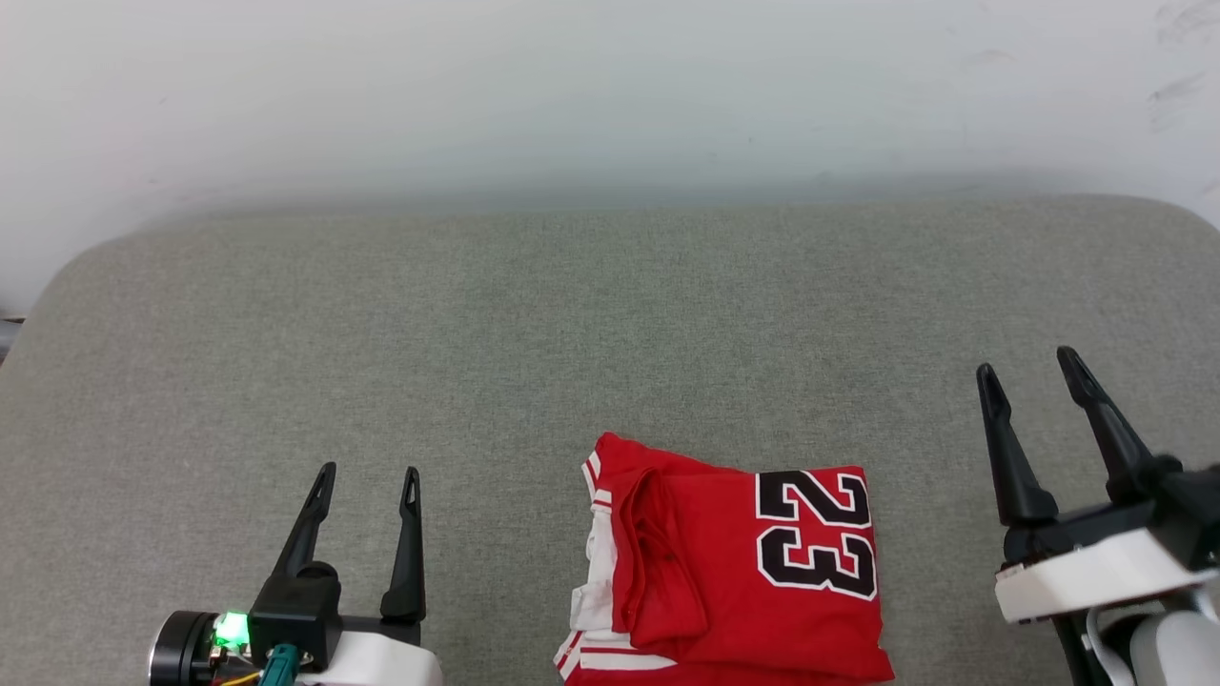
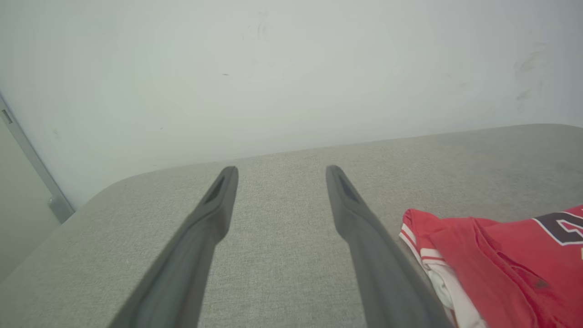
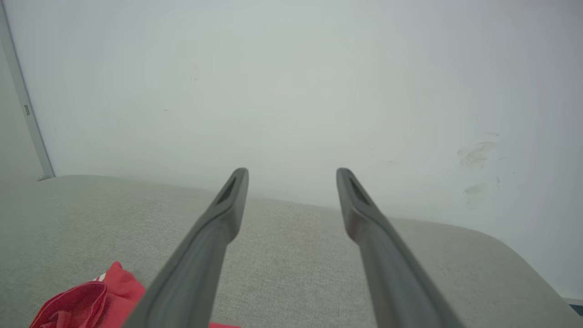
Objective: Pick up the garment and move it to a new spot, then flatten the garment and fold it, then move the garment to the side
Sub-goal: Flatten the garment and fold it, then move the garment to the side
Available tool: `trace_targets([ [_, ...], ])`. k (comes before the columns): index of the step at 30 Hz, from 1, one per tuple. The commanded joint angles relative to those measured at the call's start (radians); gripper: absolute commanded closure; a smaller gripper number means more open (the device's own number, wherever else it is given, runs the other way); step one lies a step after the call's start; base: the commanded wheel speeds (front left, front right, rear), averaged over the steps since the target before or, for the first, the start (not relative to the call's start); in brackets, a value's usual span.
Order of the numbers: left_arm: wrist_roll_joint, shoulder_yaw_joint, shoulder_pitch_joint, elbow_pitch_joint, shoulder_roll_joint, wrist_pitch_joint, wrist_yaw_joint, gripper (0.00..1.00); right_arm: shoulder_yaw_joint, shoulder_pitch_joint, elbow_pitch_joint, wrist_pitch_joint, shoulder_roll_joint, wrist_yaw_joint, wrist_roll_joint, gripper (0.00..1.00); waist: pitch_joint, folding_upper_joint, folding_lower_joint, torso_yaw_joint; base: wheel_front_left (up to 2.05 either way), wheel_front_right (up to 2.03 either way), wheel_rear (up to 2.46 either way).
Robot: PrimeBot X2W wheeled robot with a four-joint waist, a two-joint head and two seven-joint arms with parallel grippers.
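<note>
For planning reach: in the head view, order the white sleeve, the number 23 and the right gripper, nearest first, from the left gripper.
1. white sleeve, left edge of the red jersey.
2. number 23, on its right part.
3. right gripper, far right.

Garment (image 1: 734,572) lies on surface (image 1: 572,333), between grippers: right of left gripper (image 1: 370,470), left of right gripper (image 1: 1027,362), touching neither. Wall (image 1: 610,95) stands beyond both, behind surface.
</note>
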State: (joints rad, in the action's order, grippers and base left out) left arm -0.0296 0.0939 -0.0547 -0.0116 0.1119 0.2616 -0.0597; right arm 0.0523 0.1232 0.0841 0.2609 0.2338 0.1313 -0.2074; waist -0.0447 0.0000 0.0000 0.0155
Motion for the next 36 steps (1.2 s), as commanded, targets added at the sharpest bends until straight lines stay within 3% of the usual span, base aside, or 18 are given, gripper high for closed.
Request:
trace_targets([
  [1, 0.002, -0.001, -0.008, 0.005, -0.001, 0.005, 0.003, 0.0, -0.014, -0.024, -0.027, 0.004, -0.02, -0.001, 0.013, 0.0, 0.004, 0.0, 0.0, 0.001, 0.0, 0.0, 0.0],
  [9, -0.003, -0.005, -0.044, 0.01, -0.007, 0.005, -0.001, 0.0, -0.092, -0.182, -0.155, 0.004, -0.136, -0.001, 0.076, 0.0, 0.026, 0.0, 0.0, -0.002, 0.0, 0.0, 0.0],
  [17, -0.003, -0.007, -0.062, 0.008, -0.008, 0.005, 0.005, 0.0, -0.121, -0.25, -0.181, 0.004, -0.173, -0.001, 0.091, 0.0, 0.03, 0.0, 0.0, -0.006, 0.0, 0.0, 0.0],
  [30, 0.002, -0.009, -0.059, -0.001, -0.01, 0.005, 0.008, 0.0, -0.11, -0.227, -0.166, 0.004, -0.178, -0.001, 0.118, 0.0, 0.032, 0.0, 0.0, -0.01, 0.0, 0.0, 0.0],
  [36, -0.001, -0.013, -0.055, -0.003, -0.01, 0.005, 0.01, 0.0, -0.13, -0.14, -0.144, -0.002, -0.102, -0.001, 0.076, 0.0, 0.029, 0.0, 0.0, -0.008, 0.0, 0.0, 0.0],
])
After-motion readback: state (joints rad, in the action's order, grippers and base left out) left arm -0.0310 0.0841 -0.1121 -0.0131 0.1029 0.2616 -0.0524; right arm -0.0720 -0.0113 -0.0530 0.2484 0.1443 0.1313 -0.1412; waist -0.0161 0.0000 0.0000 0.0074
